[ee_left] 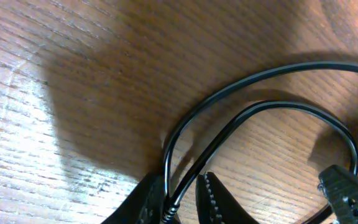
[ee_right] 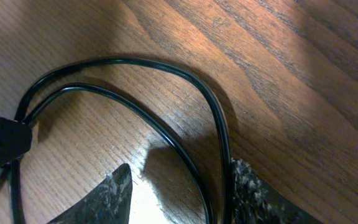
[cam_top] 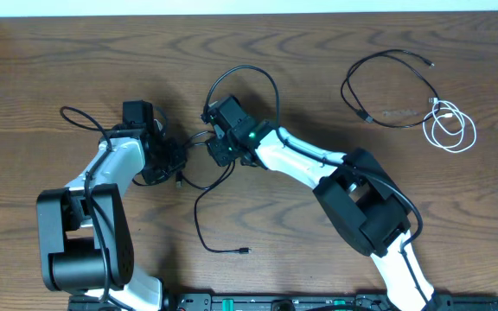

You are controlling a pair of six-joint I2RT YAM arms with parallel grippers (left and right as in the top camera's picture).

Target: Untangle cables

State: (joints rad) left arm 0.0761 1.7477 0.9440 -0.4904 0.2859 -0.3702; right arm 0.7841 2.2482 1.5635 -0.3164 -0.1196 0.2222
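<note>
Wood-grain table [cam_top: 318,34] carries three cables. One black cable [cam_top: 198,216] lies mid-table between the two arms, bunched in loose loops where the grippers meet. Its free tail curves toward the near edge and ends in a small plug. The left gripper [cam_top: 173,162] stands over the left side of the bunch. Its wrist view shows the jaws only slightly apart, with a strand running between the fingers [ee_left: 219,202] and a sliver of room on one side, so nothing is pinched. The right gripper [cam_top: 217,149] is just beside it on the right, jaws clearly wider. Two strands arc across the wood between its fingers [ee_right: 114,196], the outer one close against the right-hand finger. A second black cable [cam_top: 386,53] lies in an open loop at the far right, well apart from the arms. The white cable [cam_top: 443,117] sits coiled just beside it; whether they touch cannot be told.
</note>
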